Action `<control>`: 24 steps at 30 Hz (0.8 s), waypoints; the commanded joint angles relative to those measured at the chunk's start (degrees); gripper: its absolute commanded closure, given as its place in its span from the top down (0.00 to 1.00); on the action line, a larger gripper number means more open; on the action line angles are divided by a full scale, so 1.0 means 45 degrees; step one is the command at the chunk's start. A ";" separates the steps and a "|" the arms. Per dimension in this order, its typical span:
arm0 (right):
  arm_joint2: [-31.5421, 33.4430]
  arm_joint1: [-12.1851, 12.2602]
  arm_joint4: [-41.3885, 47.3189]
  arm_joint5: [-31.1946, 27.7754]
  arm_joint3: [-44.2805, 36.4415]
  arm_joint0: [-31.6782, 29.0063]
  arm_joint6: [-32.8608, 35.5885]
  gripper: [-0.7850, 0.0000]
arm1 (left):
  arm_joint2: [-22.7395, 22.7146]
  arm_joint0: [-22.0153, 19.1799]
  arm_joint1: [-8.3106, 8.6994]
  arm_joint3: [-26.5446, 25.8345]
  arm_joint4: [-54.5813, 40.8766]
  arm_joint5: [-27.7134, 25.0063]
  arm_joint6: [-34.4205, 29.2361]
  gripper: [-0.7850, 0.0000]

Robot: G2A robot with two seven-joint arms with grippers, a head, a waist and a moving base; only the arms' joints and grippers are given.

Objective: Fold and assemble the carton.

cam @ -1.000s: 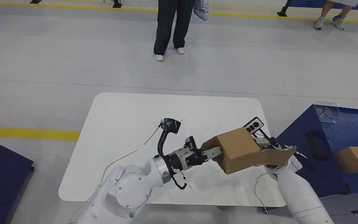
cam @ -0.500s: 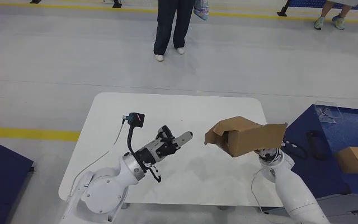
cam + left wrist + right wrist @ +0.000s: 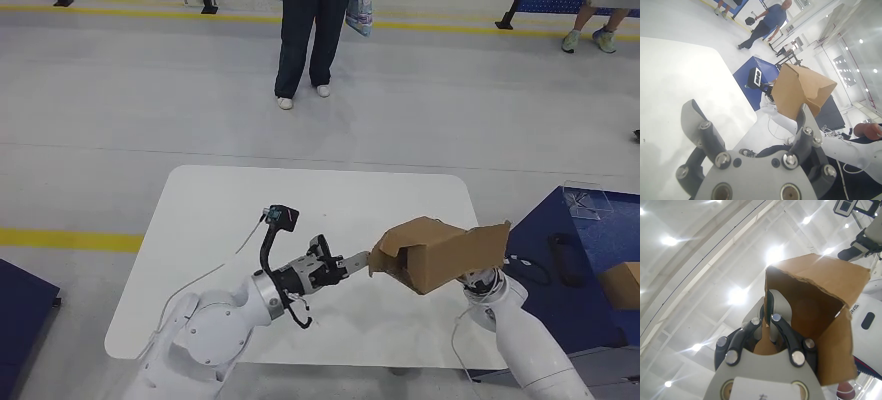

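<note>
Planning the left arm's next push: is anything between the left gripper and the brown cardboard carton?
Nothing visible. The open left gripper sits beside the near flap of the brown cardboard carton, with only bare white table under the gap. The right gripper is shut on the carton's wall.

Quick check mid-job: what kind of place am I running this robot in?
Probably a big indoor hall or test floor: a yellow line runs across pale open floor, there is a high ceiling with spotlights, and the robot works at one white table.

Brown carton [image 3: 819, 273], one wall clamped in right gripper [image 3: 766, 301] jaws, ceiling lights [image 3: 668, 240] behind
</note>
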 commanded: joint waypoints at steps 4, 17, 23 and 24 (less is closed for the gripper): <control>-0.0187 0.0152 0.0015 -0.0122 -0.0108 -0.0031 0.0124 0.00 | 0.0338 -0.0236 -0.0072 0.0136 -0.0294 -0.0024 -0.0053 1.00; -0.0774 0.0567 -0.0124 -0.0431 -0.0208 0.0011 0.0434 0.00 | 0.1208 -0.0733 -0.0222 0.0441 -0.0031 0.0266 -0.0250 1.00; -0.1085 0.0765 -0.0112 -0.0600 -0.0276 0.0051 0.0603 0.00 | 0.1581 -0.1059 -0.0319 0.0691 0.0049 0.0533 -0.0316 1.00; -0.1138 0.0797 -0.0103 -0.0627 -0.0291 0.0054 0.0630 0.00 | 0.1648 -0.1119 -0.0339 0.0758 0.0040 0.0573 -0.0326 1.00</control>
